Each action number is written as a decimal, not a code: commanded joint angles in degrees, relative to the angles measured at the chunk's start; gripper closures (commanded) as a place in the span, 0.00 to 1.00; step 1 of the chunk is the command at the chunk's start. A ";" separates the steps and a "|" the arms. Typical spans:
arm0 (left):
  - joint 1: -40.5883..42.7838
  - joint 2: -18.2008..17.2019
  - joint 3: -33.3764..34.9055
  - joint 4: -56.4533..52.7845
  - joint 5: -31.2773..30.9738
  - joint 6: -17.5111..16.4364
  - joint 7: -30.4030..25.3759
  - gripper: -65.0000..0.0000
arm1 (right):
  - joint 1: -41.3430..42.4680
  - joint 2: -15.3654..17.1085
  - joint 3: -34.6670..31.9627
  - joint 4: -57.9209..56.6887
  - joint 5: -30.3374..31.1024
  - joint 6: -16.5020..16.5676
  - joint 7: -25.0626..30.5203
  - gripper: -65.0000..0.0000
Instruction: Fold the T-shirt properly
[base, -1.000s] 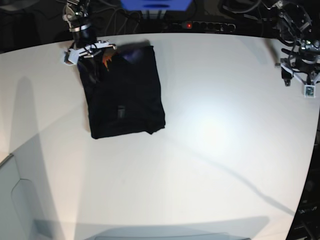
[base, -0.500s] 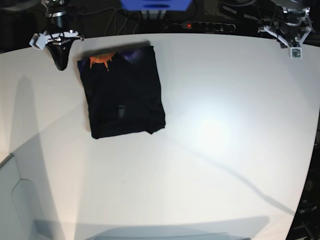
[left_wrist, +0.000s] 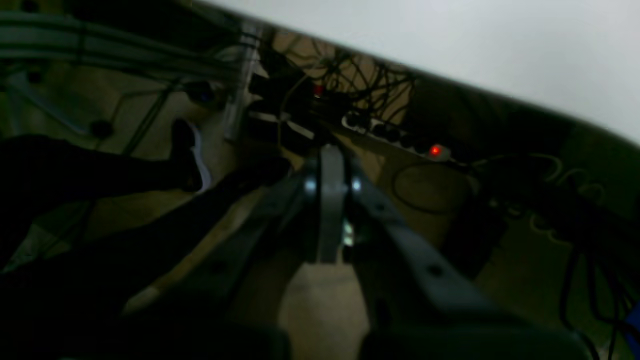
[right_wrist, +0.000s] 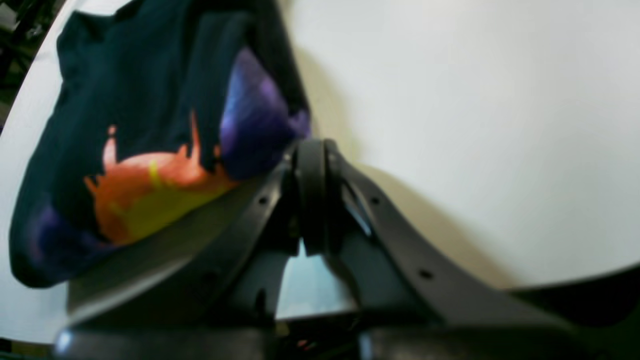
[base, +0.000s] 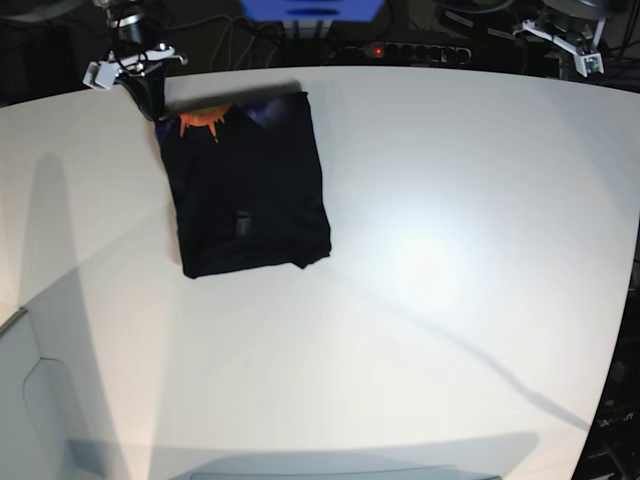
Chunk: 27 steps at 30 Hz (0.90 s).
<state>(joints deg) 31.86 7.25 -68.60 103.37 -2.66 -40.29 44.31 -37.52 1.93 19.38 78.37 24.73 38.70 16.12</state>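
Black jaws of the right gripper (right_wrist: 311, 200) pressed flat together, nothing between them, held above the table's far corner just beside the T-shirt (base: 245, 190). Likewise closed and empty: left gripper (left_wrist: 330, 200), out past the table's back edge, looking down on cables and a power strip (left_wrist: 395, 137) with a red light glowing.

Outward from the right jaws: T-shirt lying as a compact dark rectangle near the far left part of the white table (base: 450, 300) in the base view, edges roughly squared, orange and purple print (right_wrist: 165, 170) peeking out at the end nearest that gripper. No hold on the cloth from either side; judged finished or nearly so, both arms still moving, the right gripper's tips right at the bundle's corner.

No brand, label or legible writing anywhere; small pale mark mid-shirt too tiny to read.
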 joint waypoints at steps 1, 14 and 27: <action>0.71 -0.78 -0.54 0.23 -0.29 0.29 -0.93 1.00 | -0.77 0.22 -0.78 0.62 0.19 1.30 0.19 1.00; 1.42 -5.71 -0.54 -3.02 -4.86 0.29 -0.49 1.00 | -0.94 0.13 0.27 0.09 0.19 -0.76 0.19 1.00; 1.95 -8.52 -0.54 -7.06 -6.36 0.29 -0.75 1.00 | 4.95 -1.27 5.81 -1.23 -1.48 -2.35 -0.34 1.00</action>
<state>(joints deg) 32.95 -0.75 -68.75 95.53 -8.71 -40.27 44.12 -31.81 0.27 24.91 76.60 22.76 36.84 15.03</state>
